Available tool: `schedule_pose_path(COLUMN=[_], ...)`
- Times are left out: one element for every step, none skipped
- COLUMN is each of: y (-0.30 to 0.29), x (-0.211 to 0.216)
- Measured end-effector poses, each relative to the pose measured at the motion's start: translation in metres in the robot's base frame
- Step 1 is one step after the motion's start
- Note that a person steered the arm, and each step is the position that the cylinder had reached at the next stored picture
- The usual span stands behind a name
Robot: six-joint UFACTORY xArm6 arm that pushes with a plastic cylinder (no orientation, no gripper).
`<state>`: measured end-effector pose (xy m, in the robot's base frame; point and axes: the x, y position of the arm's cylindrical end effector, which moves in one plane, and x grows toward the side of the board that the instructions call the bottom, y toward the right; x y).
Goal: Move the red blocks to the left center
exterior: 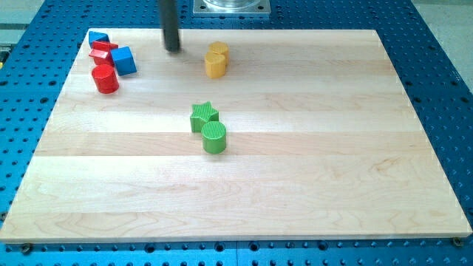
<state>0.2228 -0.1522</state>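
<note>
Your tool is a plain rod holding nothing. Its tip [173, 49] stands near the desk's [310, 192] top edge. The red cylinder [105, 78] and the other red block [102, 52] sit by the top left corner.

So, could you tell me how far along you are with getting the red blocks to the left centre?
Nothing looks done yet. The red cylinder and the other red block sit in the top-left cluster with the two blue blocks, above the board's left centre. My tip stands to the cluster's right, touching nothing. Left: push both red blocks down the view's left side, away from the blue ones.
</note>
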Motion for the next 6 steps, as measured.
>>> schedule_pose_path(y=[-0.077, -0.116, -0.134, -0.083, -0.036, -0.044], x=[-0.025, -0.012, 0.010, 0.032, 0.051, 0.078])
